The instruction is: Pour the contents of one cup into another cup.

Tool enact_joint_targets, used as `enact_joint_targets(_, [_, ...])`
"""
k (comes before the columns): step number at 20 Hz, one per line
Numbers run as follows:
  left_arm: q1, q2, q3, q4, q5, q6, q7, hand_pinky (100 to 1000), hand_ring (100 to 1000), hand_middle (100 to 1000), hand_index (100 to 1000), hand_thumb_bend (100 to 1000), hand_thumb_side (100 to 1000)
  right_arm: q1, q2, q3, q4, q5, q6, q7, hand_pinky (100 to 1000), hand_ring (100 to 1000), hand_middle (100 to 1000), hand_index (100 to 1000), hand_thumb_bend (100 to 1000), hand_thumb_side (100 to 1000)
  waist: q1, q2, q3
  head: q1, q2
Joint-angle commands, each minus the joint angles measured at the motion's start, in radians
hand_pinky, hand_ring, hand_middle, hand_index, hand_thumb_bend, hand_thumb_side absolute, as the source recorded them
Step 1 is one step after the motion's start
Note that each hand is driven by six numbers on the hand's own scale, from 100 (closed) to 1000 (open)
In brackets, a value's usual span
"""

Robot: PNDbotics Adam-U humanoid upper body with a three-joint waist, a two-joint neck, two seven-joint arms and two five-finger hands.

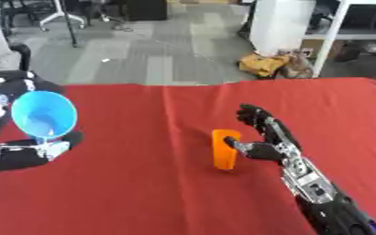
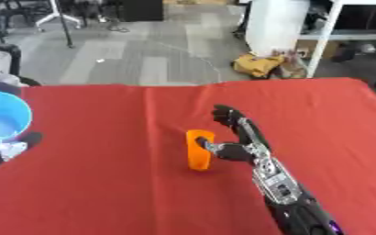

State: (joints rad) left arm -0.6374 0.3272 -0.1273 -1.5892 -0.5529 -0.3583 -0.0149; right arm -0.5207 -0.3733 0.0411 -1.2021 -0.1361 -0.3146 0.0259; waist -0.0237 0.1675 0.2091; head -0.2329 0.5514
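L hand gripping blue cup, mouth tilted at me. R hand open beside orange cup, thumb touching, to steady it I think.

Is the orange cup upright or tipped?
Upright. The orange cup stands on the red cloth, with the right hand open beside it.

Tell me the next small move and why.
Probably close the right hand around the orange cup: its open fingers sit beside the upright cup, thumb near it, not gripping. The left hand already holds the blue cup up.
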Motion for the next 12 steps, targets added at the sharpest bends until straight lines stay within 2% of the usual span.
enact_joint_targets(1, [0.008, -0.004, 0.033, 0.008, 0.104, 0.027, -0.036, 287, 282, 375, 661, 565, 100, -0.005, -0.034, -0.013, -0.073, -0.056, 0.015, 0.012, 890, 801, 752, 875, 544, 100, 0.002, -0.019, -0.003, 0.004, 0.0])
enact_joint_targets(7, [0.039, -0.047, 0.053, 0.088, 0.309, 0.067, -0.071, 270, 268, 365, 639, 555, 100, 0.005, -0.042, -0.059, -0.159, -0.117, 0.027, -0.03, 889, 799, 750, 873, 523, 100, -0.001, -0.022, -0.009, 0.01, 0.001])
enact_joint_targets(9, [0.024, -0.064, 0.048, 0.146, 0.394, 0.076, -0.081, 280, 275, 372, 637, 565, 100, 0.007, -0.041, -0.081, -0.193, -0.132, 0.027, -0.059, 890, 799, 750, 874, 499, 100, -0.004, -0.023, -0.017, 0.016, 0.001])
enact_joint_targets(12, [-0.021, -0.091, 0.035, 0.266, 0.481, 0.073, -0.11, 330, 305, 403, 639, 583, 100, 0.007, -0.04, -0.112, -0.258, -0.153, 0.023, -0.101, 895, 800, 749, 874, 510, 100, -0.011, -0.023, -0.033, 0.029, 0.0])
